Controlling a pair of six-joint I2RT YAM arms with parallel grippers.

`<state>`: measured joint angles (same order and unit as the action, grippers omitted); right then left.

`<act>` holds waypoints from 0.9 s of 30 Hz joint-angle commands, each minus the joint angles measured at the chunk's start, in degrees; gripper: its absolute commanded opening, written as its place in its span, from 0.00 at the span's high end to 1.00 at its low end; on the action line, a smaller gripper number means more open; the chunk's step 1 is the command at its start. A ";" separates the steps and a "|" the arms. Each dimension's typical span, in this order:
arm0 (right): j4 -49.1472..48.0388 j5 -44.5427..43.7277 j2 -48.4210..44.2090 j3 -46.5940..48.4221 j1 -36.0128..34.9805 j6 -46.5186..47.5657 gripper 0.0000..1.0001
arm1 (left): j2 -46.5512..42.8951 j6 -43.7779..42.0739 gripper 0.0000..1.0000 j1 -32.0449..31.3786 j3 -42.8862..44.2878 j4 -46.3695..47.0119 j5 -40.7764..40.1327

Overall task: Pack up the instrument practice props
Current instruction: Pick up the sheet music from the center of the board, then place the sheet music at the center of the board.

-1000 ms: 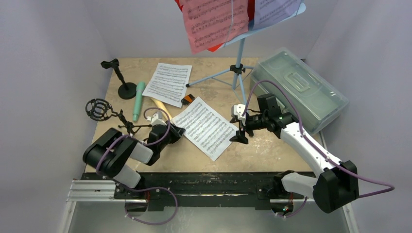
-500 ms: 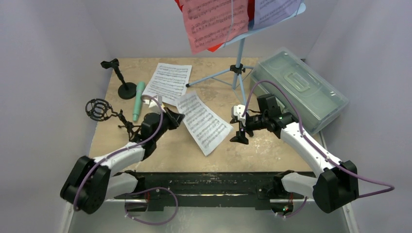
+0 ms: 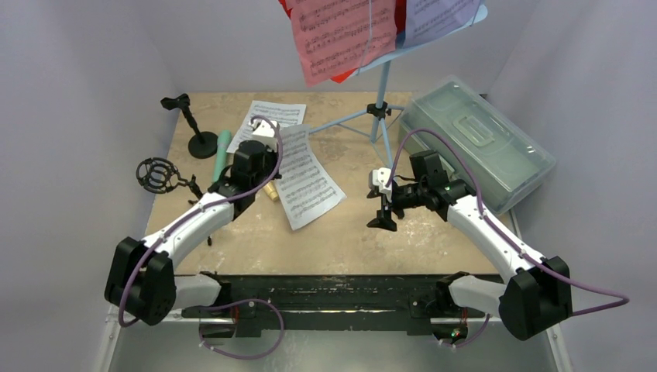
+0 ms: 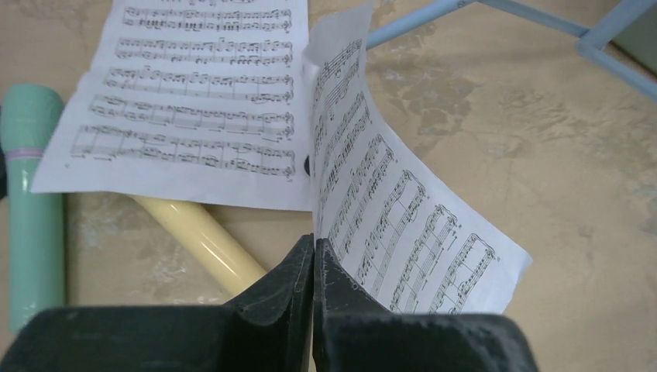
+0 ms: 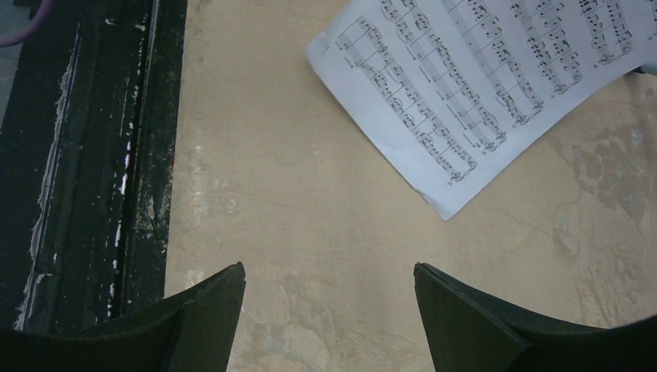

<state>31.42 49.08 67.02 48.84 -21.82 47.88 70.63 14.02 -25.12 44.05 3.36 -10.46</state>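
Observation:
My left gripper (image 3: 273,164) is shut on the edge of a white music sheet (image 3: 306,184), which curls up from the table; the wrist view shows the fingers (image 4: 314,242) pinching this sheet (image 4: 387,209). A second white sheet (image 4: 194,101) lies flat behind it. A teal microphone (image 3: 223,144) and a beige microphone (image 4: 201,240) lie beside it. The black round-base pole (image 3: 190,124) and black tripod (image 3: 159,175) stand at the left. The light-blue music rack (image 3: 380,101) holds pink (image 3: 341,35), lilac (image 3: 438,15) and red (image 3: 345,75) sheets. My right gripper (image 3: 382,209) is open and empty.
A translucent grey-green box (image 3: 476,139) with its lid closed stands at the right back. The blue rack legs (image 4: 434,12) spread over the table's back middle. The black rail (image 5: 93,155) runs along the near table edge. The held sheet's corner (image 5: 480,85) shows beyond the right gripper (image 5: 329,267).
My left gripper has pulled the white sheet back and to the left, towards the other sheet, lifting its edge. The beige microphone is still partly covered. The right arm has not moved.

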 commanded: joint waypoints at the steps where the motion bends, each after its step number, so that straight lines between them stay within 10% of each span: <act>1: 0.35 1.59 -0.84 0.03 -0.17 1.29 0.17 | 4.90 -12.85 1.00 1.83 8.11 -3.27 -2.48; 13: 0.84 1.44 -1.48 0.08 -0.15 1.78 0.16 | 25.95 -18.96 1.00 12.63 28.93 -7.82 6.42; 27: 1.43 1.44 -1.11 0.29 -0.17 2.39 0.16 | 52.92 -4.00 0.94 15.72 61.13 -20.49 -14.41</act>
<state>32.40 49.08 66.96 48.84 -21.82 49.10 118.98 2.37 -9.76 94.50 -10.52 -15.73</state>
